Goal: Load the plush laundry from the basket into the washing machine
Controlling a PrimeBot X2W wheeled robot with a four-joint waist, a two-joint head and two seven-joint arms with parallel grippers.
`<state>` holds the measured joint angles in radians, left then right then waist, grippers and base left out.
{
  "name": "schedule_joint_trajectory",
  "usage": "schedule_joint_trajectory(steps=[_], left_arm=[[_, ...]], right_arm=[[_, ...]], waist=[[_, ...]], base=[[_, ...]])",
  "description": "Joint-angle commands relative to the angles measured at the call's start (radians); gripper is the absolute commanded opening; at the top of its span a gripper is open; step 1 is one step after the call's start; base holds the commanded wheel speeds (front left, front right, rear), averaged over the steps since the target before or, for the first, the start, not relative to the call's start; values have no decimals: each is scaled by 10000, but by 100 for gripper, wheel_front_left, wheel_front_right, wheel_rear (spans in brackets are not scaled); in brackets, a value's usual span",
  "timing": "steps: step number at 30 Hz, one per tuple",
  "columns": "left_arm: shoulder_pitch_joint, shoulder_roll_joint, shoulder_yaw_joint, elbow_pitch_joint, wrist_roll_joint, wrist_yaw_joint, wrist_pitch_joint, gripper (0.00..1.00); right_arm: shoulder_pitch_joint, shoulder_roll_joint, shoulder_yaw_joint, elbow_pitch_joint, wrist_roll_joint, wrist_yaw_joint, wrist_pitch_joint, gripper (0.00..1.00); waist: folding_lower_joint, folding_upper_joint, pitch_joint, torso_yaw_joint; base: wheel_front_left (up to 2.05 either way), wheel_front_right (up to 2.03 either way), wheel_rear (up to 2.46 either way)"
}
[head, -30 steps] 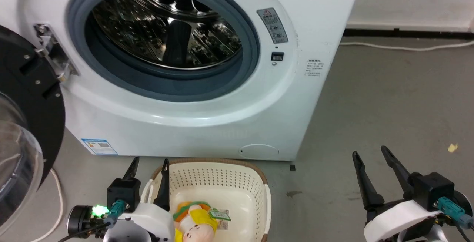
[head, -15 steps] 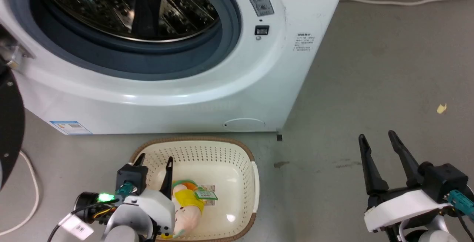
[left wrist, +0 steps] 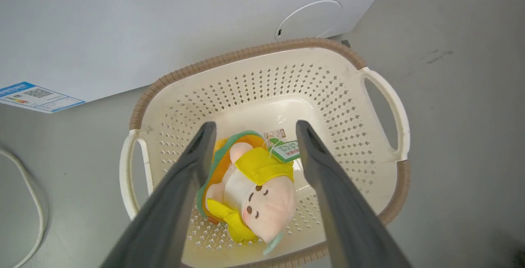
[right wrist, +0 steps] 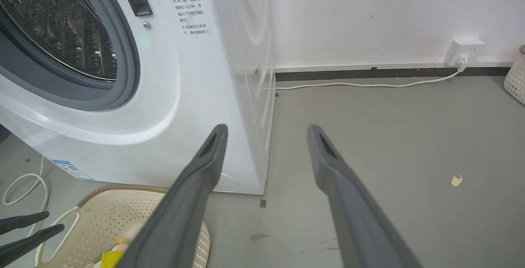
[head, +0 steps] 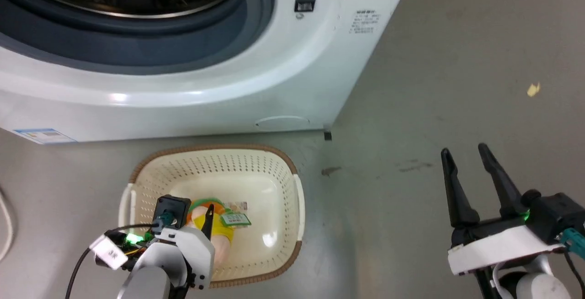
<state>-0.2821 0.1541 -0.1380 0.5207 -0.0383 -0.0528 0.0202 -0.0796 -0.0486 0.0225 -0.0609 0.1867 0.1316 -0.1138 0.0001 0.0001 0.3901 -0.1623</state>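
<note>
On the floor (head: 411, 107), the left gripper (left wrist: 255, 125), fingers apart, is being lowered into the basket (left wrist: 254, 51) over the toy (left wrist: 262, 178) for grasping.

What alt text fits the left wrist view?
Left gripper, its two dark fingers open, points down at a small plush toy with peach-pink head and yellow top lying in a cream-white perforated oval plastic basket with brown rim. The lower front of a white washing machine stands behind.

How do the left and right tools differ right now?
The left tool hangs over the basket, the toy framed between its fingers; the right tool is over the floor beside the basket. The left points down, the right forward toward the wall. Both are open, gripping nothing.
</note>
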Motion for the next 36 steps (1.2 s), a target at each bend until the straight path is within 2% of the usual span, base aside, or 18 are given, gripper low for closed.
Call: schedule_joint_trajectory(steps=[1,8,16,21,29,36], left_arm=[[-325,129,-105,338,-44,-59,111,100],[-956,311,-496,1294,-347,-138,859,100],[-1605,764,-1150,2168,-647,-226,1679,100],[-2048,982,-1228,2744,-997,-280,2235,100],[-2786,1216,-1784,3482,-1132,-363,2666,100],[-3470,1453,-2271,4202,-1012,164,2854,100]], right_arm=[[-235,-9,39,-113,139,-4,-113,100],[-414,-9,69,-212,391,-5,-258,100],[-637,-10,181,-336,823,-6,-425,100],[-684,-11,229,-455,1095,-6,-528,100],[-799,-12,289,-613,1407,-7,-695,100],[-898,-12,353,-797,1709,-7,-840,100]], waist=[[-1,-1,306,-151],[-1,-1,1010,-375],[-1,-1,1792,-704],[-1,-1,2271,-839],[-1,-1,3042,-982],[-1,-1,3717,-1114]], base=[[0,0,0],[0,0,0],[0,0,0],[0,0,0],[0,0,0],[0,0,0]])
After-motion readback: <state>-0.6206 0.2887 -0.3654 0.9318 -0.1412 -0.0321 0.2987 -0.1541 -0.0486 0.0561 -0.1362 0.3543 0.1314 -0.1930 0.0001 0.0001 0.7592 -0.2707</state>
